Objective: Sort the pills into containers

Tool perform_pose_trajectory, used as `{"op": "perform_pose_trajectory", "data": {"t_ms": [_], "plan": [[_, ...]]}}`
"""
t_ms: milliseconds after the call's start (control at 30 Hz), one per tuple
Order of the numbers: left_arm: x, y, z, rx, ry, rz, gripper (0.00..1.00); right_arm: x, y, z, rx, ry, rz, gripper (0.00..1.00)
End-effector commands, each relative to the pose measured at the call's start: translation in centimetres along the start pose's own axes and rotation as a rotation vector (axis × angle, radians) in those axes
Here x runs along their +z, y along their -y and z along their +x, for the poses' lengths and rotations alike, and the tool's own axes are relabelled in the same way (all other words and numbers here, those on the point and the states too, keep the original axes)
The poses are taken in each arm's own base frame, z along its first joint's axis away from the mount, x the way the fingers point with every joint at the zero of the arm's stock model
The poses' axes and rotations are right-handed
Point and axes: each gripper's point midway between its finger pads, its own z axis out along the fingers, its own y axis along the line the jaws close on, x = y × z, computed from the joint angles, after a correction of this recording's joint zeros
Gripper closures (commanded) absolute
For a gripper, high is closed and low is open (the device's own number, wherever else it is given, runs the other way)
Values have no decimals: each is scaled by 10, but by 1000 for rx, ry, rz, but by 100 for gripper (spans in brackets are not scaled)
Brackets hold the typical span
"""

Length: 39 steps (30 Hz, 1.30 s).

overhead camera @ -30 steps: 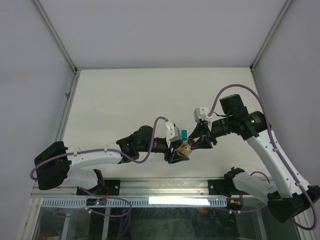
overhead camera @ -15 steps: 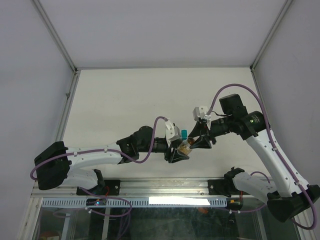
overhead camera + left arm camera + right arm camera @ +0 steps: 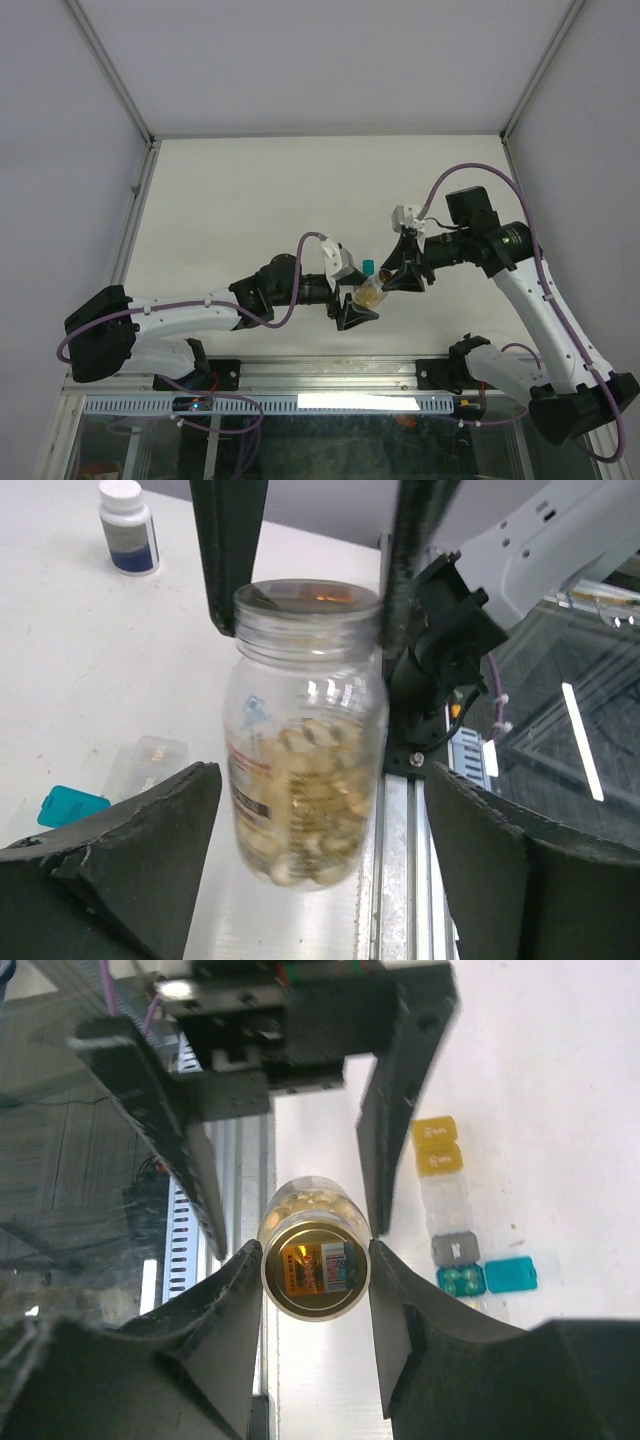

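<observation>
A clear jar (image 3: pixel 305 730) full of yellowish pills (image 3: pixel 300 820) hangs above the table, close to its near edge. My right gripper (image 3: pixel 315 1255) is shut on one end of the jar (image 3: pixel 315 1263), a finger pressing each side. My left gripper (image 3: pixel 320 775) is open, its jaws standing wide on both sides of the jar without touching it. On the table lies a row of tiny containers: yellow (image 3: pixel 435 1145), clear (image 3: pixel 445 1200), grey (image 3: pixel 455 1250) and teal (image 3: pixel 462 1280) with green pills inside. In the top view the jar (image 3: pixel 368 295) sits between my left gripper (image 3: pixel 358 306) and my right gripper (image 3: pixel 392 278).
A white bottle (image 3: pixel 127 525) with a dark blue label stands farther back on the table. The teal container's own lid stands open beside it. A metal rail (image 3: pixel 400 860) runs along the table's near edge, in front of the jar.
My left gripper has opened and let go of the jar. The right gripper keeps its hold on the jar, and the right arm has shifted slightly.
</observation>
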Motion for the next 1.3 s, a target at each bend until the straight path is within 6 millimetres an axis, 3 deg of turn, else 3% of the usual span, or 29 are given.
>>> {"op": "perform_pose_trajectory", "data": {"t_ms": [0, 67, 167, 267, 333, 433, 567, 733, 1033, 1167, 1267], "plan": [[-10, -2, -43, 62, 163, -36, 7, -11, 14, -8, 41, 69, 52, 89], [-15, -7, -39, 69, 158, -64, 1, -16, 24, -7, 55, 81, 94, 89], [-25, -16, -31, 83, 144, -98, 1, -28, 43, -5, 87, 92, 182, 90], [-35, -37, -10, 119, 71, -203, 1, -49, 90, 10, 145, 52, 399, 90], [-43, -57, 7, 149, 2, -301, 1, -71, 129, 31, 201, 6, 576, 91], [-54, -78, 30, 185, -97, -407, 1, -125, 189, 68, 290, -43, 844, 92], [-59, -95, 50, 233, -188, -465, 1, -183, 236, 98, 378, -45, 1031, 91], [-62, -102, 61, 272, -246, -460, 1, -215, 283, 121, 436, -95, 1121, 89], [-64, -106, 72, 260, -270, -460, 1, -252, 346, 167, 529, -198, 1253, 82], [-65, -109, 78, 260, -292, -462, 1, -252, 357, 179, 549, -227, 1238, 74], [-63, -107, 83, 265, -314, -437, 2, -249, 358, 184, 555, -237, 1219, 62]]}}
